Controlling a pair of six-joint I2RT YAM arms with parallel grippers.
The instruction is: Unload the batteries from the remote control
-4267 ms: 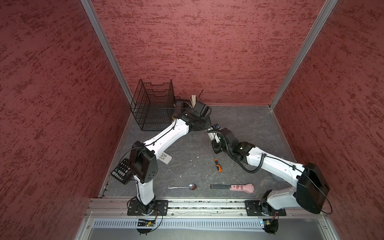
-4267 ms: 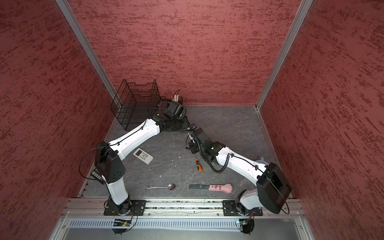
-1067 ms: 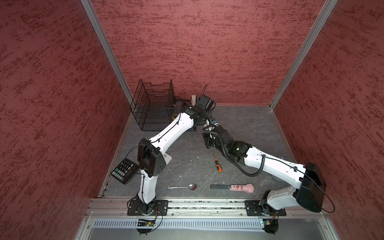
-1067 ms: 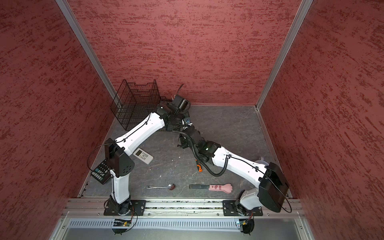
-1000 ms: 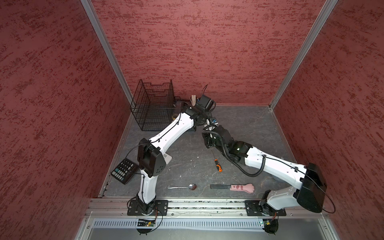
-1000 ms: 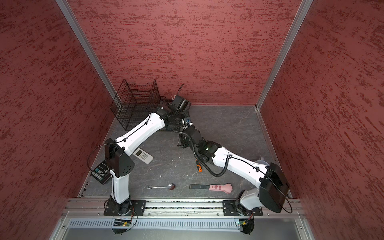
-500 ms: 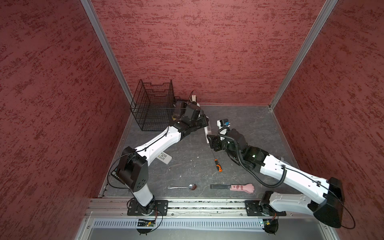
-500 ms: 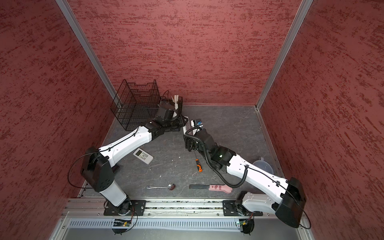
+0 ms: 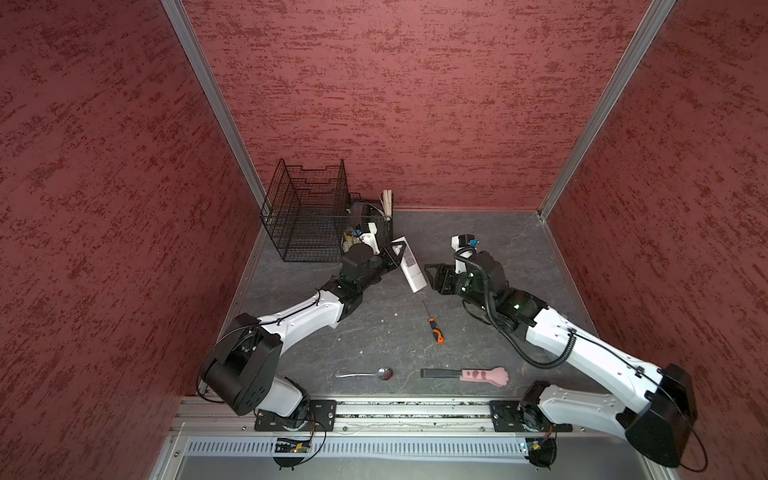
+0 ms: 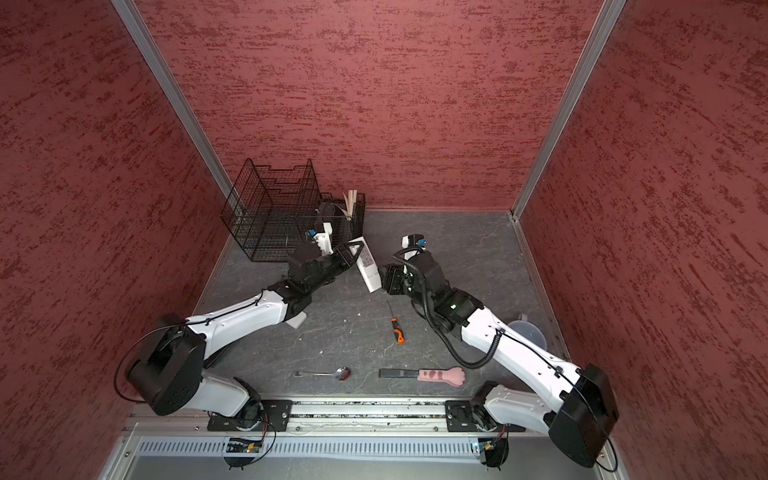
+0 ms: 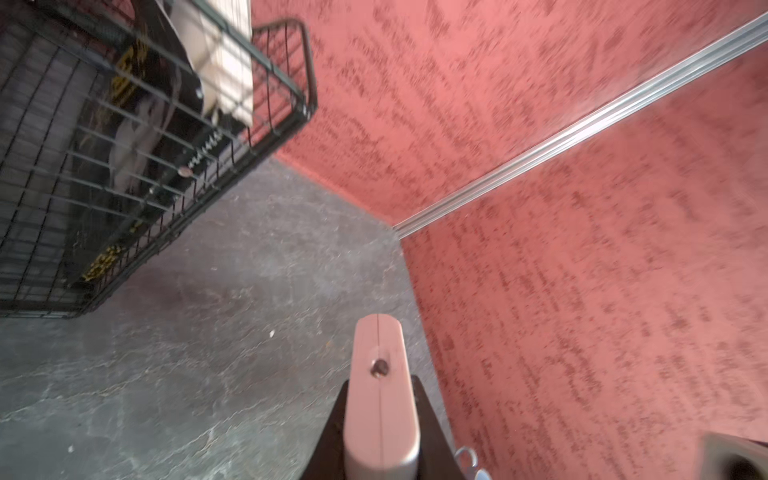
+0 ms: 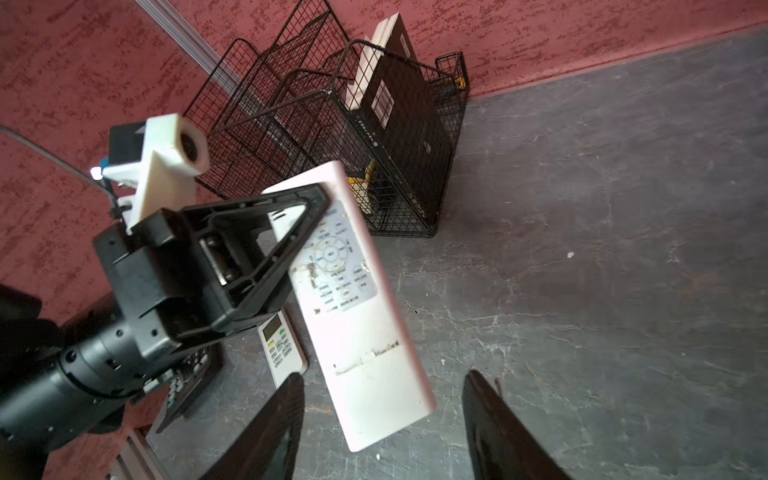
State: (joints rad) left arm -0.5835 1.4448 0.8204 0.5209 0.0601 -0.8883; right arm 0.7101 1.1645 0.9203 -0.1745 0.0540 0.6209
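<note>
Remote control (image 9: 409,266), white, long and slab-shaped: held in the air over the grey table (image 9: 511,237), just at 3 o'clock of the wire rack (image 9: 307,216). In both top views its long axis runs from 11 o'clock down to 5 o'clock. Left gripper (image 9: 398,252): clamped on the remote control near its 11 o'clock end, reaching in from 8 o'clock. The 5 o'clock end is free. Right gripper (image 9: 431,279): jaws apart and empty, at 3 o'clock of that free end, close beside it and facing 9 o'clock. In the right wrist view the free end reaches into the gap between the black fingers (image 12: 282,415) and touches neither. The button face is turned towards the right gripper, so the rear face is hidden. Batteries: none visible in any view, so judged to be inside the remote control. The cover is not visible. Nearer arm for the free end is the right. The coming move appears to turn on closing across the short width of that end, square to the long axis. Screwdriver (image 9: 434,328): orange and black, flat on the table at 6 o'clock of the free end, untouched.
</note>
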